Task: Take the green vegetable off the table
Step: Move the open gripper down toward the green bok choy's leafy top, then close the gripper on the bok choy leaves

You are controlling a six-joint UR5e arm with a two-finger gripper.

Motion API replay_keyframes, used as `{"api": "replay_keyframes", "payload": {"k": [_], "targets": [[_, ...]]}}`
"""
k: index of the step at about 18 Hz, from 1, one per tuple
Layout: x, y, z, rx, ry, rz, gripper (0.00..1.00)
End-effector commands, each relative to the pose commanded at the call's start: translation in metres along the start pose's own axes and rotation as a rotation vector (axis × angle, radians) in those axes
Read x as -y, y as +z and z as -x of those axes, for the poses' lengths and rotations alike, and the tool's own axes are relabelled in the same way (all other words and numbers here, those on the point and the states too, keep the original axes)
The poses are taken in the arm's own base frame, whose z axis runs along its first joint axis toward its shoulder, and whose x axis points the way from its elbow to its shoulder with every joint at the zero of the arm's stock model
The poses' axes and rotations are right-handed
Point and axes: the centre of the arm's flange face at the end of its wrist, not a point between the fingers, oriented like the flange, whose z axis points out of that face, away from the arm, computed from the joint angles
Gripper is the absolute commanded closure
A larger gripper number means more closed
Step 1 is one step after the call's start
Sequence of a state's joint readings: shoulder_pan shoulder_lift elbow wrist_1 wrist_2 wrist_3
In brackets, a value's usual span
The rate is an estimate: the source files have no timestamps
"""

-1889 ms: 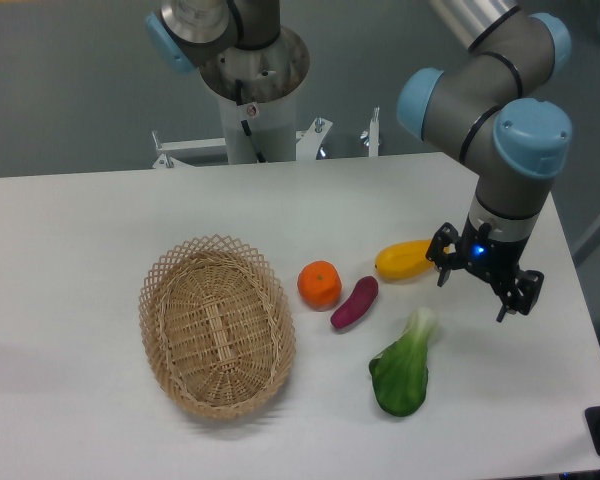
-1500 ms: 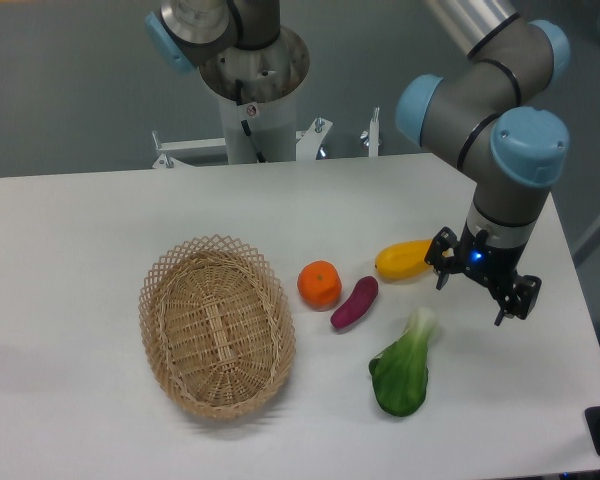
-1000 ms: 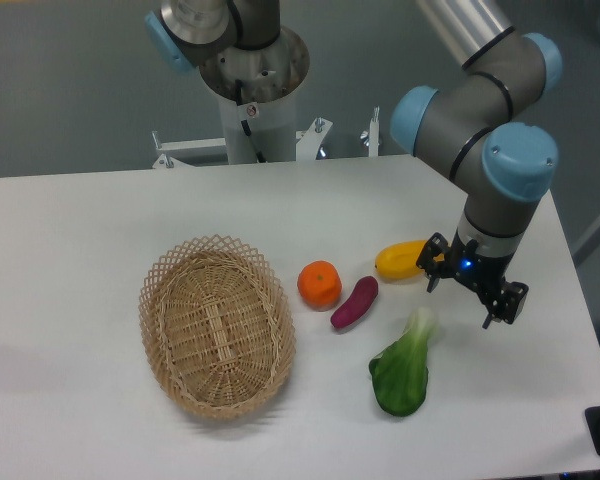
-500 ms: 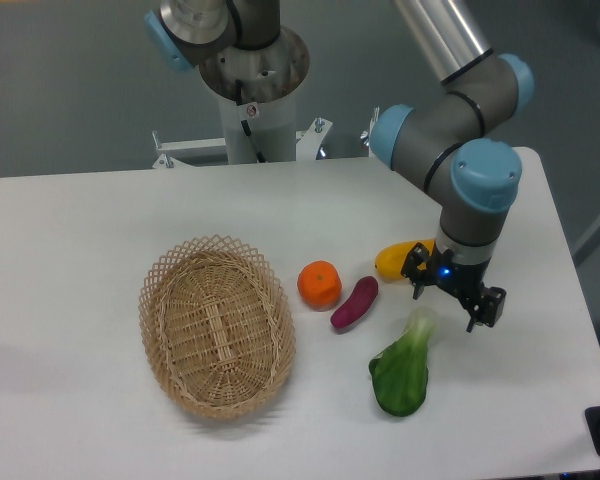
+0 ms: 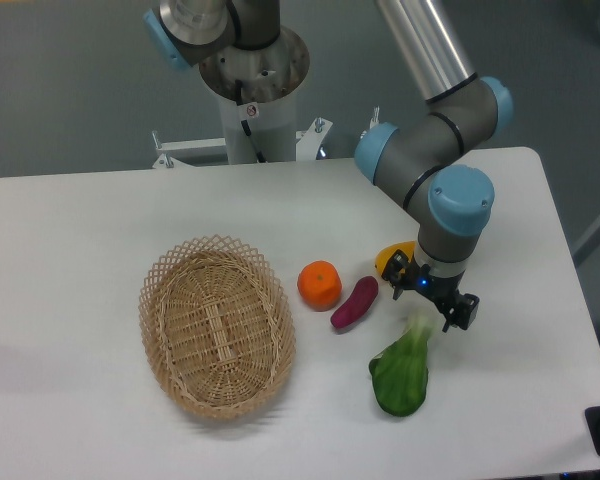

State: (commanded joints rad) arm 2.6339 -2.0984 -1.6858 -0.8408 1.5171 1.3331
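The black two-finger hand (image 5: 424,295) of the grey, blue-capped robot arm (image 5: 442,150) now hangs over the pale stalk end of the green leafy toy vegetable (image 5: 401,368), having travelled toward 9 o'clock from its place out by the bench's right edge two seconds ago. Its fingers stand apart and hold nothing; one fingertip (image 5: 458,315) shows dark at 4 o'clock of the stalk tip, the other at about 10 o'clock. Whether either fingertip touches the stalk cannot be told.

The vegetable has not shifted. It lies flat on the large white smooth bench (image 5: 70,240), toward its front right, broad dark green leaf pointing to 6 o'clock and whitish-green stalk to 12 o'clock, tilted slightly right.

At 10 o'clock of the vegetable lies a small purple eggplant-shaped toy (image 5: 354,302), with a round orange toy fruit (image 5: 319,285) just beside it at 9 o'clock. A yellow oblong toy fruit (image 5: 390,259) is now partly hidden behind the hand. An oval woven wicker basket (image 5: 217,325) sits well apart to the left.
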Motion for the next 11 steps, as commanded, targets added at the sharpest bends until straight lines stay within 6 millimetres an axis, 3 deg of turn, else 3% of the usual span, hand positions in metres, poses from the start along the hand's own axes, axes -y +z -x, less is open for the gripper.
{"api": "replay_keyframes", "payload": {"k": [2, 6, 9, 11], "targets": [[0.0076, 0.0042, 0.0, 0.025, 0.006, -0.004, 0.0], [0.0031, 0.0082, 0.0014, 0.041, 0.008, 0.058, 0.01], [0.0021, 0.0072, 0.0035, 0.049, 0.009, 0.072, 0.17], [0.0022, 0.007, 0.0036, 0.05, 0.014, 0.071, 0.35]]}}
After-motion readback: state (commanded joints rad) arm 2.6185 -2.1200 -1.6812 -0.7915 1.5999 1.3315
